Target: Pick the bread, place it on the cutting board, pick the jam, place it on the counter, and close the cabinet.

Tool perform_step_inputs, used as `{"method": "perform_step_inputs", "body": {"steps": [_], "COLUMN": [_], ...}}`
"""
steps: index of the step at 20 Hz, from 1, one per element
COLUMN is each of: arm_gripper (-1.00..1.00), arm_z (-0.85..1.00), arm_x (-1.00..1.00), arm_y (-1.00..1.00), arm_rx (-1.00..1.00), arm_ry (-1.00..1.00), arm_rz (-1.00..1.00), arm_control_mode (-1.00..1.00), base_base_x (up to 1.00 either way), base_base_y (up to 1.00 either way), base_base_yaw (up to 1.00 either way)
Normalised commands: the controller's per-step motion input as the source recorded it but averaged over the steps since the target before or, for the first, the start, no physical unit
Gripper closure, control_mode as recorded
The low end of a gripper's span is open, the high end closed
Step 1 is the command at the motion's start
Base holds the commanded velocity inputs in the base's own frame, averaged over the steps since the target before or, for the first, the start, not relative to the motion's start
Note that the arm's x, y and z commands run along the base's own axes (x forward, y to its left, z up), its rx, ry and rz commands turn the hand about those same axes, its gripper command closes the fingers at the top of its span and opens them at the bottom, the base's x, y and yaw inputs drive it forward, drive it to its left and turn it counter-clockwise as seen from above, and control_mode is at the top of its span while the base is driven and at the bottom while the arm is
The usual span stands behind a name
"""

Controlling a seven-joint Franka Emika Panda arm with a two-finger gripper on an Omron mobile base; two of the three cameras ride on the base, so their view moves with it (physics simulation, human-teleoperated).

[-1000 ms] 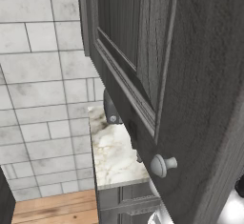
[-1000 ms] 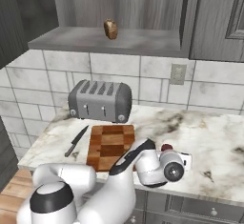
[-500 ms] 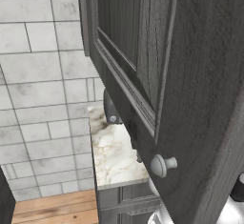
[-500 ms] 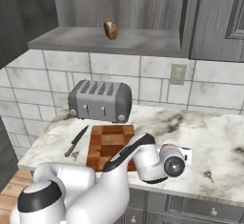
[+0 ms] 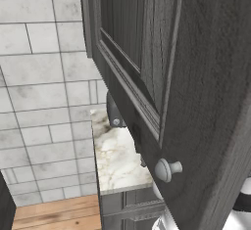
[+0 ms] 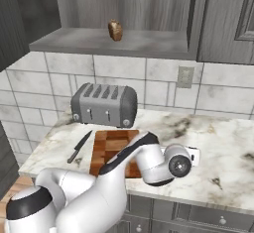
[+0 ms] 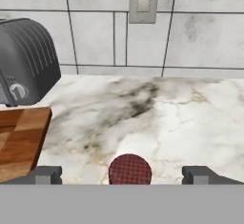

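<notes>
So the bread [image 6: 115,29] is sitting on the open cabinet [image 6: 124,43] shelf, straight above the toaster [image 6: 104,105] and a good way up from it. It's a chunky little lump, so my worry is that a slightly off grab just shoves it deeper into the shelf or tips it over the front edge onto the toaster.

The cutting board [image 6: 111,147] lies just in front of the toaster with nothing on it. A black-handled knife [image 6: 79,146] sits beside the board on the side away from the arm. A sloppy drop could bounce the bread onto the knife or off the board.

Further along the worktop [image 6: 223,143], well off to the toaster's other side, the gripper [image 7: 123,176] is down low with its fingers spread wide and not clamping anything. A round red-topped thing, the jam [image 7: 129,169] I'd guess, is right between them. If the arm swings sideways instead of backing out cleanly, a finger could knock it over.

The cabinet door [image 5: 196,77] also hangs wide open, out over the worktop edge on the toaster's side, with its knob [image 5: 166,169] close to the robot. A big swing up to the shelf could clip it.
</notes>
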Motion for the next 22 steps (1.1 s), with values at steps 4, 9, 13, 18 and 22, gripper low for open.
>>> {"method": "perform_step_inputs", "body": {"steps": [4,9,13,18,22], "arm_gripper": [-1.0,-1.0,-1.0,-1.0,-1.0], "arm_z": [0.25,0.26,0.33,0.31,0.28], "arm_x": [-0.16,-0.09,-0.03,-0.05,-0.1], "arm_y": [0.11,0.13,0.17,0.19,0.15], "arm_rx": [0.0,0.0,0.0,0.0,0.0], "arm_ry": [0.0,0.0,0.0,0.0,0.0], "arm_rz": [0.0,0.0,0.0,0.0,0.0], "arm_control_mode": [-1.0,-1.0,-1.0,-1.0,-1.0], "base_base_x": [0.0,0.0,0.0,0.0,0.0], "base_base_y": [0.0,0.0,0.0,0.0,0.0], "base_base_yaw": [0.0,0.0,0.0,0.0,0.0]}}
